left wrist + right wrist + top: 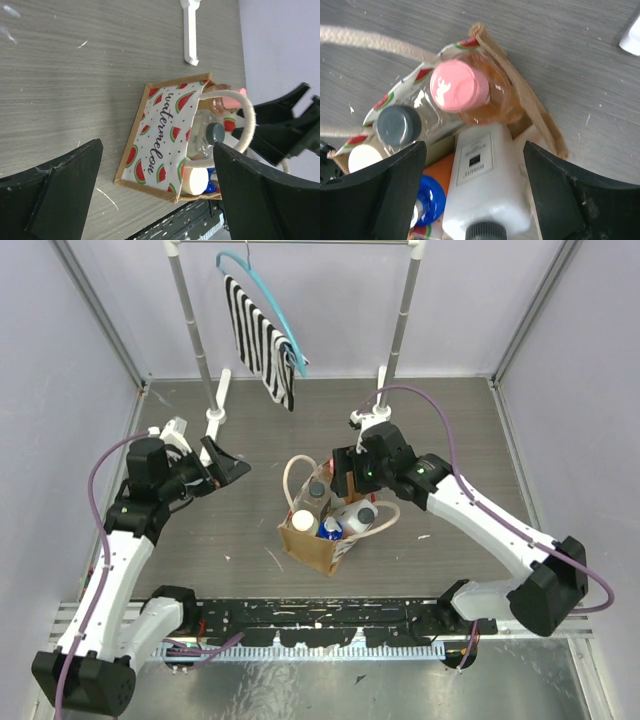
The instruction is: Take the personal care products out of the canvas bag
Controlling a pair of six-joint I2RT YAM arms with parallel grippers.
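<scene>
Meanwhile, at left, the left jaws stand wide apart, well clear of the canvas bag (pixel 315 548) upright at mid-table (pixel 200 540). Five bottles crowd inside it: cream-capped (pixel 362 157), dark-capped (pixel 399 125), blue-capped (pixel 431 199), the white squarish bottle (pixel 482 185) and pink-capped (pixel 459 86). At right, the right jaws hover spread above the bag's open top.

Tan canvas bag (pixel 160 142) with watermelon-print outer side, pink-capped peach bottle (pixel 472 97), white bottle (pixel 487 185), black-and-white striped cloth (pixel 262 345)
</scene>
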